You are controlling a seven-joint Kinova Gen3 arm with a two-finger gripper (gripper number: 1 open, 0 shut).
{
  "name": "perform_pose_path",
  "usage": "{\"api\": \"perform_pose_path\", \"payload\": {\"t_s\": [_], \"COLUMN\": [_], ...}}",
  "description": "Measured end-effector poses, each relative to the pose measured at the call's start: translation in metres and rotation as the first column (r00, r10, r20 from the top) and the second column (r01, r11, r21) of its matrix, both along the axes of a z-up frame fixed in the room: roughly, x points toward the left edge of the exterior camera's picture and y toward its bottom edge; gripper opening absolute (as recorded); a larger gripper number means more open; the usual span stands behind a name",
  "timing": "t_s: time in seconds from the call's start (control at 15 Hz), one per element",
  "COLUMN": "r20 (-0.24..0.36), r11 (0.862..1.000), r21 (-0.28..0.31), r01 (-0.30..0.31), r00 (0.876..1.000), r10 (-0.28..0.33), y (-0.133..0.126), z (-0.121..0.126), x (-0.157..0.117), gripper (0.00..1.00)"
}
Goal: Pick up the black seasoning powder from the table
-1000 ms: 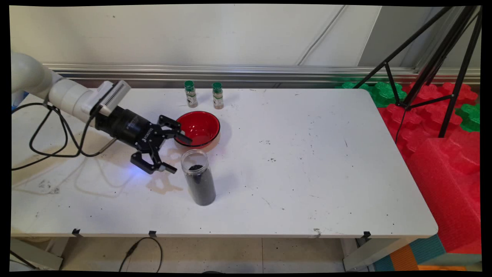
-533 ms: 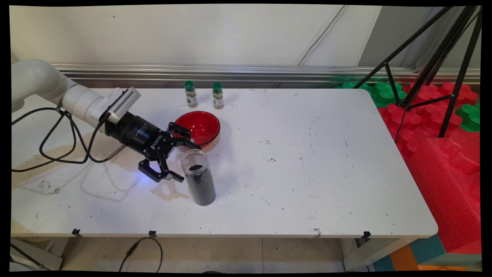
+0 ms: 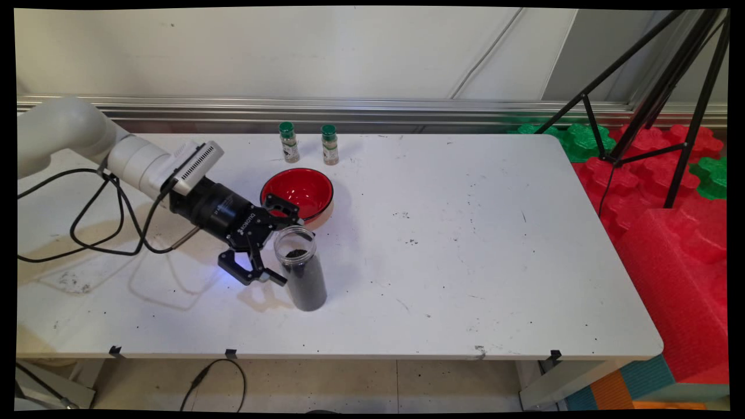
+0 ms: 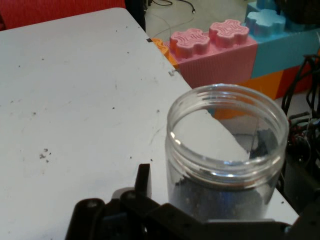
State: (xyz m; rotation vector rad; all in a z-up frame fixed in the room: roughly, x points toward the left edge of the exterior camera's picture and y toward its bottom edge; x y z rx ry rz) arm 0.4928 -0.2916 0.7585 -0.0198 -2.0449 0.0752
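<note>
A clear, lidless jar (image 3: 302,273) partly filled with dark granules stands upright on the white table (image 3: 465,244), just in front of a red bowl (image 3: 300,192) with a black rim. My gripper (image 3: 283,249) comes in from the left, lying almost level, and is open. One finger (image 3: 289,217) reaches past the jar's far side by the bowl, the other (image 3: 269,277) sits at its near side. In the hand view the jar's open mouth (image 4: 227,160) fills the space just ahead of the linkage, with one finger (image 4: 143,181) to its left.
Two small spice bottles with green caps (image 3: 288,142) (image 3: 329,144) stand behind the bowl near the table's back edge. Black cables (image 3: 87,233) loop over the left of the table. A black tripod (image 3: 657,99) and red and green foam blocks (image 3: 669,244) lie beyond the right edge.
The gripper has travelled right and slightly toward the near side, from beside the bowl to the jar, so its open fingers now stand on either side of the jar. The jar has not moved.
</note>
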Motion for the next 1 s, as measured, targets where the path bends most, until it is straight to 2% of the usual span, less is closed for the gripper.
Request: {"api": "perform_pose_path", "payload": {"t_s": [1.0], "r20": [-0.011], "r11": [0.999], "r21": [0.025], "r01": [-0.040], "r00": [0.999], "r10": [0.041], "y": [-0.007], "z": [-0.016], "x": [-0.025], "gripper": [1.00]}}
